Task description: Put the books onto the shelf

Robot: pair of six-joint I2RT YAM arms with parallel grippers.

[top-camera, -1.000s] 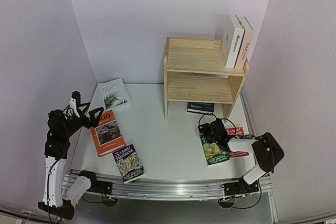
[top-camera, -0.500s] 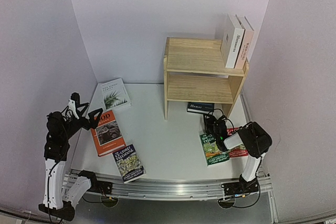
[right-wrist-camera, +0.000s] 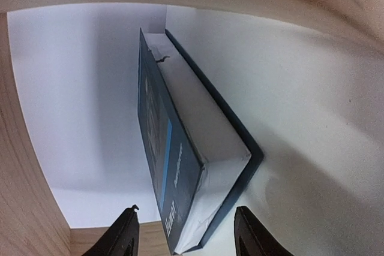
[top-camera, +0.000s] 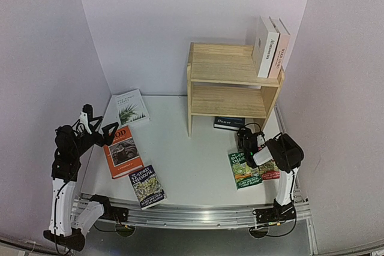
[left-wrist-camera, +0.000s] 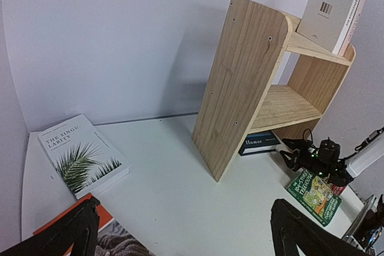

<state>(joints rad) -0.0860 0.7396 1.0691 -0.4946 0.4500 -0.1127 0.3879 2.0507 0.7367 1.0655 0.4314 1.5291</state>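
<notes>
Beneath the lower tier of the small two-tier light-wood shelf (top-camera: 231, 82), the navy "Humor" book (top-camera: 229, 122) lies flat on the white table (top-camera: 180, 148). The right gripper (top-camera: 245, 138) sits low, just in front of the shelf. Its fingers (right-wrist-camera: 127, 232) stand apart and point at the book's near end; neither finger touches it. Two pale books (top-camera: 270, 46) stand upright at the right end of the shelf's top tier. The green paperback (top-camera: 243, 172) and the red paperback (top-camera: 271, 171) lie in front of the shelf, near the right arm. The palm-leaf white book (top-camera: 131, 107), the orange "GOOD" book (top-camera: 123, 151) and the blue paperback (top-camera: 147, 185) lie well to the left of the shelf. The left gripper (top-camera: 99, 123) hangs above the orange book, jaws spread wide and holding nothing.
</notes>
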